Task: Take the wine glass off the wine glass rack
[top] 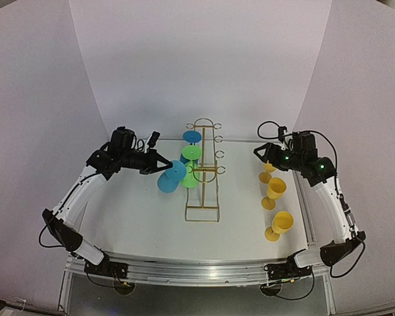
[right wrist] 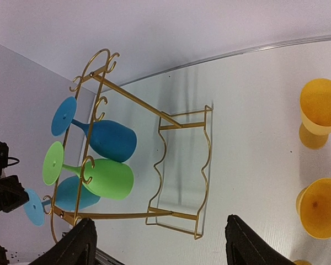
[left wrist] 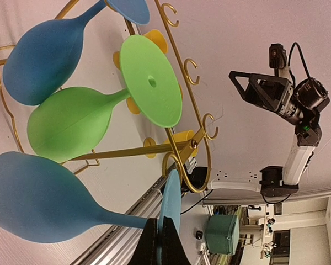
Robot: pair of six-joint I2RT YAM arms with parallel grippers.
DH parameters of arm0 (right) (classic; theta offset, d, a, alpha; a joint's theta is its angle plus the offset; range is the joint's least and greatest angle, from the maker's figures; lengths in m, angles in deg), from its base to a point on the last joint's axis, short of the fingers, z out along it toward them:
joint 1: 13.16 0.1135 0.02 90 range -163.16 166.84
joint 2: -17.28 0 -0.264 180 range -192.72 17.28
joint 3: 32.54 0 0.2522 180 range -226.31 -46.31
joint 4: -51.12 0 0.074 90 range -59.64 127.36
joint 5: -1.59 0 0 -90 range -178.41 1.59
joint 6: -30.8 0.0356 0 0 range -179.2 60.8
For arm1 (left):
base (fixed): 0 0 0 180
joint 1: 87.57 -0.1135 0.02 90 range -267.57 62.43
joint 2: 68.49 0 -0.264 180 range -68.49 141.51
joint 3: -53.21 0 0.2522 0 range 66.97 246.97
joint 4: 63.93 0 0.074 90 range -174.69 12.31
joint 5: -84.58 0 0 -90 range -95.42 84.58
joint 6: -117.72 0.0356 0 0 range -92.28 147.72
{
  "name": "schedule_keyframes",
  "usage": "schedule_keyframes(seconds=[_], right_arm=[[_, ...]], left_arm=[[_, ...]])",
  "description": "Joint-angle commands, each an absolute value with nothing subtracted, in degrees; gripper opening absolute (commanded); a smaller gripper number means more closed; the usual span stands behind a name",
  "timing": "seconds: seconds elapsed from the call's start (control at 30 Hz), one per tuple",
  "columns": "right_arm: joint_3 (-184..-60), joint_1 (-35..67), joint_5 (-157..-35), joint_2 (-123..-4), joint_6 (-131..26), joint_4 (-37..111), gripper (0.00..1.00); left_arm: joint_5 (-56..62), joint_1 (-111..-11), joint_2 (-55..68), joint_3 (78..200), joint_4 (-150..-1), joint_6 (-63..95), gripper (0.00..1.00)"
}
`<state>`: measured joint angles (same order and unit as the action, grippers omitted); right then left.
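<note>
Your left gripper (left wrist: 161,237) pinches the light-blue plastic wine glass (left wrist: 38,201) by its foot. Your right gripper (right wrist: 159,232) stands spread.

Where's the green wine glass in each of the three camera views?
Top external: green wine glass at centre, hanging.
Left wrist: green wine glass centre-left, bowl to the left.
Right wrist: green wine glass lower left.
Shared landmark: gold wine glass rack.

We see the left arm (top: 79,196) and right arm (top: 332,201): white links, black joints, looping black cables; right gripper (right wrist: 160,220) black-fingered, pointing to nine o'clock.
</note>
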<state>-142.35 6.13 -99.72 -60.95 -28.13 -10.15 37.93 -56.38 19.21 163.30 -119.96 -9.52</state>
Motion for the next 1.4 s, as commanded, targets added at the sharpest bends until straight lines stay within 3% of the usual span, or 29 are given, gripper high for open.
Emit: schedule_keyframes(seconds=[0.0, 0.23, 0.47, 0.67, 1.03, 1.37], right_arm=[[-145.52, 6.36, -101.36, -60.56, -27.7, -9.15, 0.75], [-148.94, 8.08, -102.93, -62.76, -26.58, -9.22, 0.74], [-155.88, 12.79, -101.55, -67.43, -25.91, -9.23, 0.74], [-163.69, 21.71, -94.92, -72.95, -25.9, -9.22, 0.73], [-185.06, 42.55, -87.36, -93.79, -29.76, -9.67, 0.73], [-188.05, 49.37, -94.1, -99.83, -32.9, -13.07, 0.68]], left_arm=[[31.74, -57.3, 13.85, 162.77, -125.21, 5.35, 0.0], [11.33, -56.04, -0.2, 150.72, -121.82, 42.15, 0.0], [-3.14, -47.19, -17.8, 127.46, -106.5, 83.87, 0.0], [0.43, -45.95, -32.82, 105.27, -91.44, 117.7, 0.0], [17.08, -45.92, -48.36, 84.73, -77.98, 137.55, 0.0], [16.87, -46.01, -48.38, 83.83, -76.7, 136.38, 0.0]])
